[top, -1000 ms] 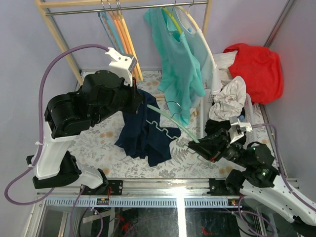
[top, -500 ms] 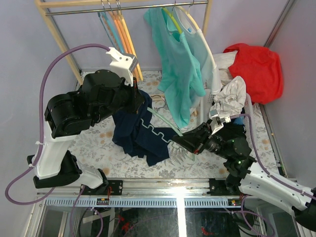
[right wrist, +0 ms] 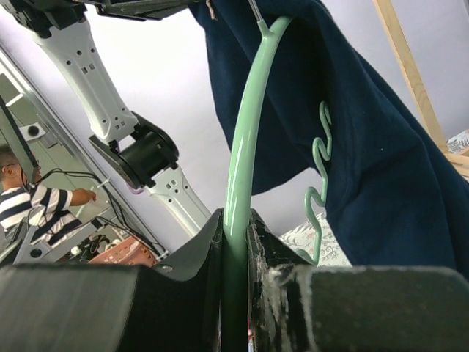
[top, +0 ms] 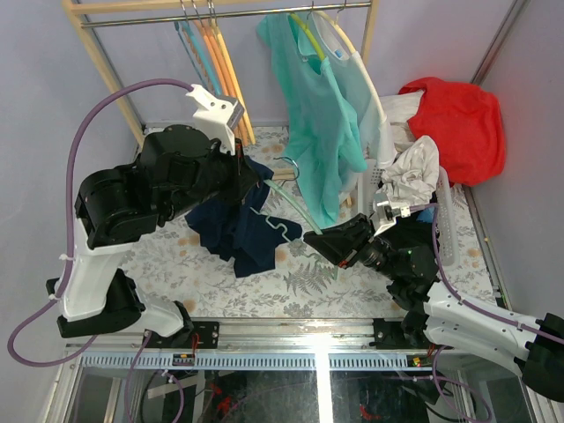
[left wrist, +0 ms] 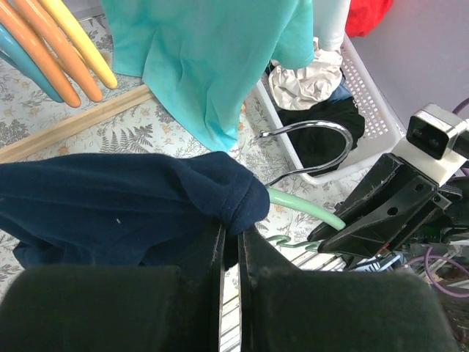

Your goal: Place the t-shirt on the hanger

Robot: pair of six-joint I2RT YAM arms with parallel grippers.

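The dark navy t-shirt (top: 236, 231) hangs bunched above the flowered table, and my left gripper (top: 250, 183) is shut on a fold of it near the top. In the left wrist view the t-shirt (left wrist: 110, 213) fills the middle, pinched at my left gripper (left wrist: 233, 229). The mint-green hanger (top: 287, 201) runs slantwise from my right gripper (top: 322, 240) up into the cloth, its silver hook (top: 287, 164) sticking out above. In the right wrist view my right gripper (right wrist: 234, 220) is shut on one arm of the hanger (right wrist: 245, 139), whose far end disappears under the t-shirt (right wrist: 381, 147).
A wooden rack (top: 97, 53) at the back carries orange hangers (top: 220, 62) and a teal shirt (top: 317, 115). A red garment (top: 454, 115) lies at the back right. A white basket (top: 447, 225) with crumpled clothes stands at the right, close behind my right arm.
My right arm has swung left and toward the back, pushing the hanger into the t-shirt. The t-shirt has gathered leftward. The left gripper has kept its hold.
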